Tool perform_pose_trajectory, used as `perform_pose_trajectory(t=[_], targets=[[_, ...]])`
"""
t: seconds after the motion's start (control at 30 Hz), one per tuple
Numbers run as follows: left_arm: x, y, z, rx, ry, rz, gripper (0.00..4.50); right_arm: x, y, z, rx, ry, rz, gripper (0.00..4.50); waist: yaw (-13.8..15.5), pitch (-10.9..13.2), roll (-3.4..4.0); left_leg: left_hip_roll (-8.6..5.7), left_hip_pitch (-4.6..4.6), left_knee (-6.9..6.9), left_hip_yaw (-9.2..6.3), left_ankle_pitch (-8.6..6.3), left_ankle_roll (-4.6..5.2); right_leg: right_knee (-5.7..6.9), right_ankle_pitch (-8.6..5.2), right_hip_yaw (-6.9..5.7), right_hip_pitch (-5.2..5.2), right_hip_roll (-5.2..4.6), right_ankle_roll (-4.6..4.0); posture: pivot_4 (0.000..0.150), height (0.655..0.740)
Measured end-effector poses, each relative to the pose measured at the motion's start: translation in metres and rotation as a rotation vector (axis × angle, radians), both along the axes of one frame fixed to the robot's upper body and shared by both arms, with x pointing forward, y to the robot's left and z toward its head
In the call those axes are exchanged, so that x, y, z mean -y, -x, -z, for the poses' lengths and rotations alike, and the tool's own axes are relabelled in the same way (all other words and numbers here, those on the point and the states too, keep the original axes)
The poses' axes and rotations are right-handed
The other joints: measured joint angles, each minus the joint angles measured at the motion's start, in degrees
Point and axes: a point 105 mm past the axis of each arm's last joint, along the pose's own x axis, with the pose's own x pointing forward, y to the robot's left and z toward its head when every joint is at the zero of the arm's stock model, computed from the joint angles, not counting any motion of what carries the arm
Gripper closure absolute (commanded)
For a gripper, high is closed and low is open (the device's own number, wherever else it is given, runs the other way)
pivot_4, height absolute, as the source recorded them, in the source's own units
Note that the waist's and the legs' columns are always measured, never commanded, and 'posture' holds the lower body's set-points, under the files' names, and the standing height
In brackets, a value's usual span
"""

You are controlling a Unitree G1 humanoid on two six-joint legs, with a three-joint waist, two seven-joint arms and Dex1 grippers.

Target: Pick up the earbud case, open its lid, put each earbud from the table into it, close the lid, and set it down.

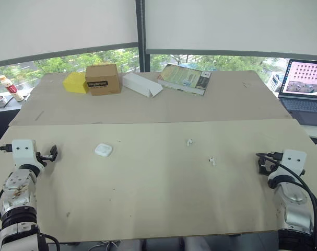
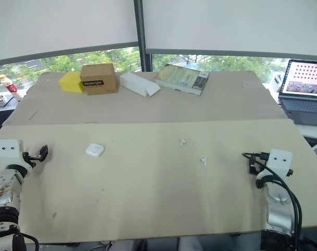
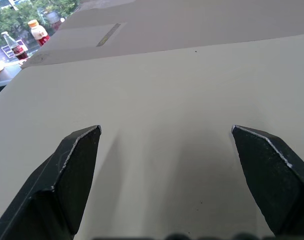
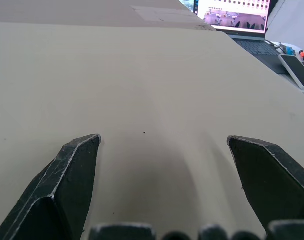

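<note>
Holding the left gripper [image 3: 167,132] and right gripper [image 4: 163,137] spread wide and empty, facing the earbud case [image 1: 103,150] at the left one's three o'clock, an earbud [image 1: 212,161] at the right one's nine and a second earbud [image 1: 189,141] at ten, judging the case light, hard, slippery, best pinched across its rounded edges.

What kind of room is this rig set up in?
Probably an office or lab workspace: open laptop beside the table, book and cardboard box at its far edge, roller blinds above trees outside.
</note>
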Motion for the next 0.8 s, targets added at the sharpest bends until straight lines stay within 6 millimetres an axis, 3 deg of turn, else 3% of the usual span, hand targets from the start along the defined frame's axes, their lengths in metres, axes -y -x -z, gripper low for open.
perform_pose_trajectory(t=[0.47,0.6,0.7,0.8], targets=[[0.005,-0.001,-0.003,0.004,0.001,0.054,0.05,0.000,-0.001,-0.006,0.033,0.006,-0.002,0.00,-0.05,0.00,0.00,0.00,-0.01,0.00,0.00,0.00,0.00,0.00,0.00,0.00,0.00,0.00,0.00,0.150,0.7400],[0.022,0.000,-0.017,0.048,0.067,0.185,0.05,0.006,-0.012,-0.038,0.142,0.009,0.009,0.00,-0.19,0.00,0.00,0.02,-0.03,0.01,0.02,-0.01,0.01,-0.01,0.00,0.02,-0.02,-0.01,0.00,0.150,0.7400],[0.044,0.000,-0.034,0.071,0.106,0.311,0.05,-0.001,-0.027,-0.072,0.230,0.031,-0.060,0.00,-0.29,0.00,0.00,0.05,-0.02,0.00,0.02,-0.01,0.01,0.00,0.00,0.03,-0.02,0.01,0.00,0.150,0.7400],[0.079,0.006,-0.047,0.038,0.133,0.490,0.05,-0.035,-0.056,-0.107,0.264,0.073,-0.275,0.00,-0.72,0.01,0.02,0.08,-0.01,0.00,0.07,-0.02,0.03,-0.01,0.00,0.07,0.00,0.03,0.00,0.150,0.7400]])
